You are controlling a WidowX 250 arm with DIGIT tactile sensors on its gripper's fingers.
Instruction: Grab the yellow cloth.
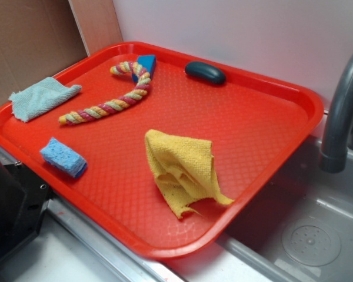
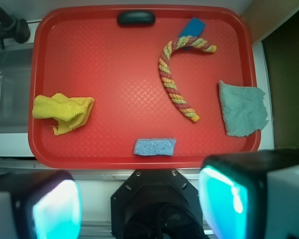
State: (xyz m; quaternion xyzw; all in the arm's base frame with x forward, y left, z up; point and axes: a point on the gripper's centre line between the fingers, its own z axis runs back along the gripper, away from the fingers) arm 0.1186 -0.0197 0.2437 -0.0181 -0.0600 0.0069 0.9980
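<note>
At the bottom of the wrist view the end effector [image 2: 139, 206] is blurred and cut off by the frame edge. The blue wedge [image 2: 192, 28] is partly hidden under the braided rope [image 2: 175, 79]. In the exterior view the grey faucet [image 1: 341, 111] is cropped at the right edge.

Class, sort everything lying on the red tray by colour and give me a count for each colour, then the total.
Yellow: 1, the yellow cloth
Blue: 2, the blue sponge and the blue wedge under the rope's end
Pale blue-grey: 1, the grey cloth
Multicoloured: 1, the braided rope
Dark: 1, the dark oval object
Total: 6
</note>
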